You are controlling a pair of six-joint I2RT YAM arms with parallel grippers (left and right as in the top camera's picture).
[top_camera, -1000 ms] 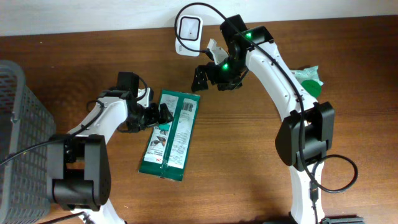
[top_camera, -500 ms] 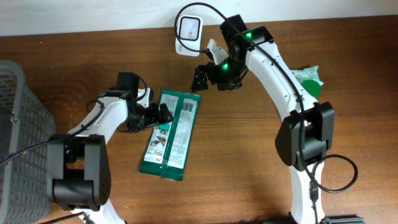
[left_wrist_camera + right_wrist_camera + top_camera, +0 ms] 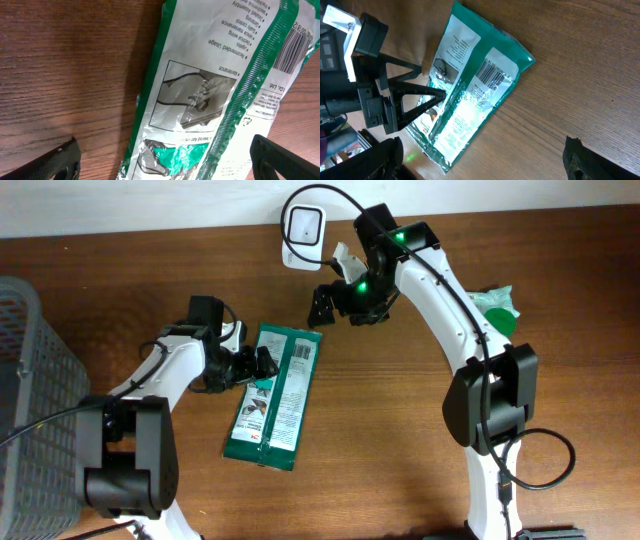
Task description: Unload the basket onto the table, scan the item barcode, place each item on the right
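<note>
A pouch [image 3: 274,395] lies flat on the table [image 3: 400,440], left of centre, its barcode [image 3: 302,352] at the far end. A scanner [image 3: 303,225] sits at the table's back edge, behind the pouch. A wire basket [image 3: 30,380] stands at the far left edge. The left gripper [image 3: 257,366] is at the pouch's left edge. The right gripper [image 3: 322,305] is between scanner and pouch. Another package [image 3: 497,308] lies to the right, partly behind the right arm. The 2 arms' bases are at the front.

Mock shop checkout w/ wood table [image 3: 380,430], white scanner [image 3: 303,225], grey wire basket [image 3: 28,370].
</note>
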